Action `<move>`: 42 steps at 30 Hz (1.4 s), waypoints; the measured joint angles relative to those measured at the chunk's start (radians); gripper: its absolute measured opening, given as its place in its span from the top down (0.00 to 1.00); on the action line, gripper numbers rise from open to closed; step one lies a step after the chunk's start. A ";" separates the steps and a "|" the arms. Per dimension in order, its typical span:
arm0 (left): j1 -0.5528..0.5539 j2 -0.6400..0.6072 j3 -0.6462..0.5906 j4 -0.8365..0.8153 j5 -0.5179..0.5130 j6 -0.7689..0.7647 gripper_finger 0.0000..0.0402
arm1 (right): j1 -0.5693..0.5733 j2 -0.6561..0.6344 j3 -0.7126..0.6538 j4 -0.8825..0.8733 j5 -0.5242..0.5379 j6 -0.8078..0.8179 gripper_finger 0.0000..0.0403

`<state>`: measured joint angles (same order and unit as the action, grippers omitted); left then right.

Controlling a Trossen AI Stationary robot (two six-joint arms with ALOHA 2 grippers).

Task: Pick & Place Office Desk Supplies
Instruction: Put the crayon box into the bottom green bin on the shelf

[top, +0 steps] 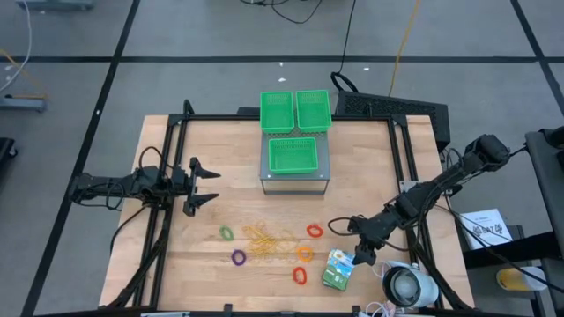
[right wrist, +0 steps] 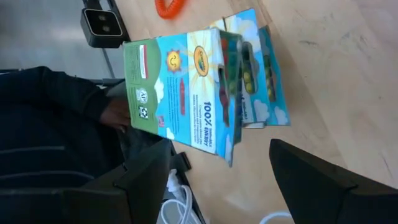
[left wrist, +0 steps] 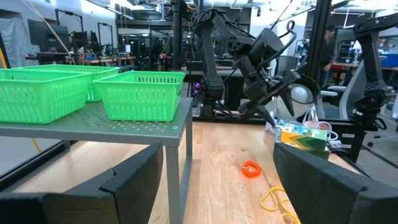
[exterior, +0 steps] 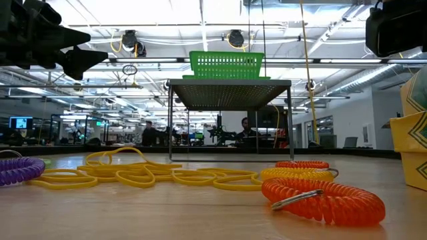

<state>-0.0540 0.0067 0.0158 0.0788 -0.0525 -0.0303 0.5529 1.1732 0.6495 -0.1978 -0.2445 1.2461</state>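
The crayon box (top: 337, 269) lies on the table near its front right; the right wrist view shows its blue-green printed face (right wrist: 205, 93). My right gripper (top: 350, 241) hangs open just above and beside it, slanting down, with the box ahead of its fingers (right wrist: 233, 186) and nothing between them. Left of the box lie an orange-red ring (top: 314, 231), an orange ring (top: 305, 254), a red ring (top: 300, 275), a purple ring (top: 238, 257) and a green ring (top: 226, 232). A tangle of yellow rubber bands (top: 269, 240) lies among them. My left gripper (top: 207, 187) waits open at the table's left, pointing level.
Three green mesh bins (top: 295, 110) stand on a grey perforated stand (top: 295, 176) at the table's far middle. A white round device (top: 410, 286) with cables sits at the front right corner, close to the crayon box. Black frame rails (top: 167, 220) run along both sides of the table.
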 joint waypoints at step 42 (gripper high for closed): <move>0.000 0.000 0.000 0.000 0.000 0.000 0.23 | -0.001 0.043 0.000 0.166 -0.022 -0.195 1.00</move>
<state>-0.0540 0.0066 0.0158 0.0788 -0.0524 -0.0303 0.5518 1.2161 0.6495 -0.0317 -0.2663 1.0509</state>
